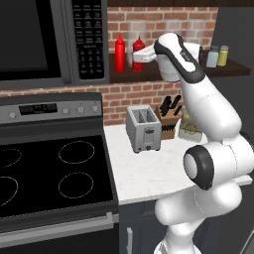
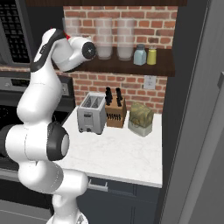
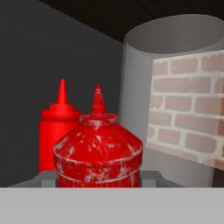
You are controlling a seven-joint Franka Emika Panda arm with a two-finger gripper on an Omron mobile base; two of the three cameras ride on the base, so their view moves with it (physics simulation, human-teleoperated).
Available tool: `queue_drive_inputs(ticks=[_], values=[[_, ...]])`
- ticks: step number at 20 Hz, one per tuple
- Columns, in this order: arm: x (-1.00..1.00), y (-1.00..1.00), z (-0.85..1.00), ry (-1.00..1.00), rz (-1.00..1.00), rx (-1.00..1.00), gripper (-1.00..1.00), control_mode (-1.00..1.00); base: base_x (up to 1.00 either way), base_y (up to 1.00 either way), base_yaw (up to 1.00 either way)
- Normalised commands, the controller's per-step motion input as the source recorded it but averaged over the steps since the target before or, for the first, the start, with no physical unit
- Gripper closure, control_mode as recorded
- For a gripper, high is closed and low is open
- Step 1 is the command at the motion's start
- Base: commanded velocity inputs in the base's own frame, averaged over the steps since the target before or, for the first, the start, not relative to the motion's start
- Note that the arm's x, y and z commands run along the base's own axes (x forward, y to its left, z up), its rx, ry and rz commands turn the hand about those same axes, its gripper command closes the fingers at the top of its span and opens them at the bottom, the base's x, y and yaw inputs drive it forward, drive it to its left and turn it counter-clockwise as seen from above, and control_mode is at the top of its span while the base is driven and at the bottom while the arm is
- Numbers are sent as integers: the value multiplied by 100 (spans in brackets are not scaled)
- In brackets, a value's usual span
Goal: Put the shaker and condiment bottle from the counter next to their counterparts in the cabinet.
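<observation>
In the left base view the tool (image 1: 135, 55) reaches to the cabinet (image 1: 149, 75), the condiment bottle (image 1: 139, 51) upright just at its tip, its slimmer counterpart (image 1: 119, 53) beyond.

In the right base view the shaker (image 2: 140, 54) stands beside the yellow-green shaker (image 2: 152, 55), well off toward the shelf's far end.

In the hand view the condiment bottle (image 3: 98, 151) stands dead ahead, nozzle up; whether the tool grips it cannot be told. No writing is legible.

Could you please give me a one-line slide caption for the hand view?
Hand view: stout red condiment bottle up close, its slimmer twin behind on the left, a frosted jar to the right.
</observation>
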Motion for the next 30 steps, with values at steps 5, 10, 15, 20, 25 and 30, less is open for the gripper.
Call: queue_drive_inputs(ticks=[5, 10, 15, 20, 25, 30], values=[[25, 1, -12, 0, 0, 0, 100, -100, 0, 0, 0], [25, 8, -13, 0, 0, 0, 100, -100, 0, 0, 0], [23, 14, -12, 0, 0, 0, -100, -100, 0, 0, 0], [6, 0, -2, 0, 0, 0, -100, -100, 0, 0, 0], [2, 0, 0, 0, 0, 0, -100, -100, 0, 0, 0], [0, 0, -2, 0, 0, 0, -100, -100, 0, 0, 0]])
